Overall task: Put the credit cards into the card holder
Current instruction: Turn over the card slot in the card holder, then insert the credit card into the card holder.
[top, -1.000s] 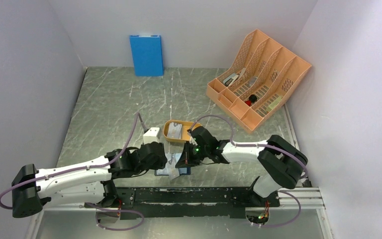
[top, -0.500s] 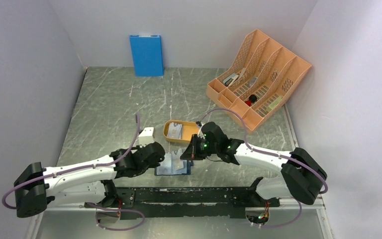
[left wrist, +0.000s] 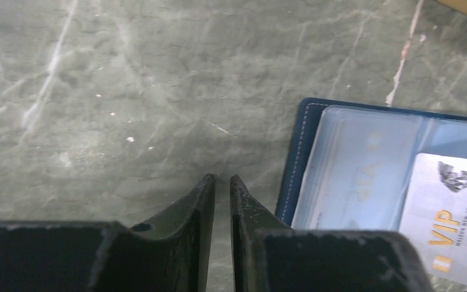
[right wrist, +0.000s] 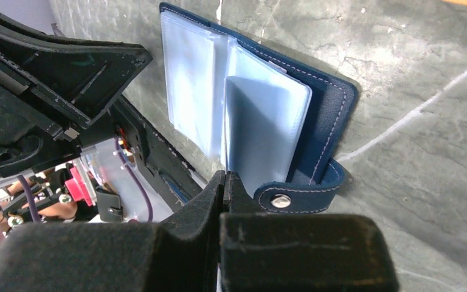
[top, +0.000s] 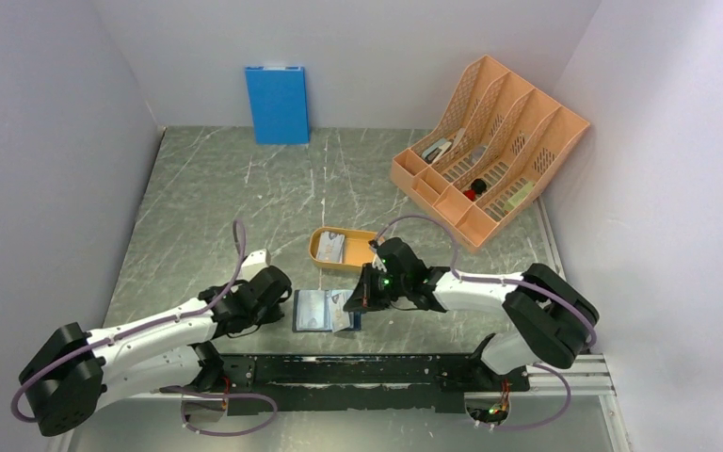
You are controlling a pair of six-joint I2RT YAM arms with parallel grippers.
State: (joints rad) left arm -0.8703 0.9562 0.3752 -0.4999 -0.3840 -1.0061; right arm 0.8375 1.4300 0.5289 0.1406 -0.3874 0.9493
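The card holder point(top: 315, 311) lies open near the front edge, navy with pale clear pockets point(left wrist: 365, 164) and a snap tab point(right wrist: 298, 194). My right gripper point(top: 351, 303) is shut on the edge of a grey-silver credit card point(left wrist: 450, 213) printed "VIP". It holds the card tilted over the holder's right half, and the card shows edge-on in the right wrist view. My left gripper point(left wrist: 222, 179) is slightly open and empty, its tips on the table just left of the holder's edge point(left wrist: 301, 158). More credit cards point(top: 331, 247) lie in the orange tray point(top: 316, 250).
A large orange file organizer point(top: 490, 151) stands at the back right. A bright blue panel point(top: 278, 104) leans on the back wall. The black mounting rail point(top: 386, 372) runs along the front edge just below the card holder.
My left arm has drawn back to the left, off the card holder. My right gripper has stayed at the holder's right side while its elbow shifted.
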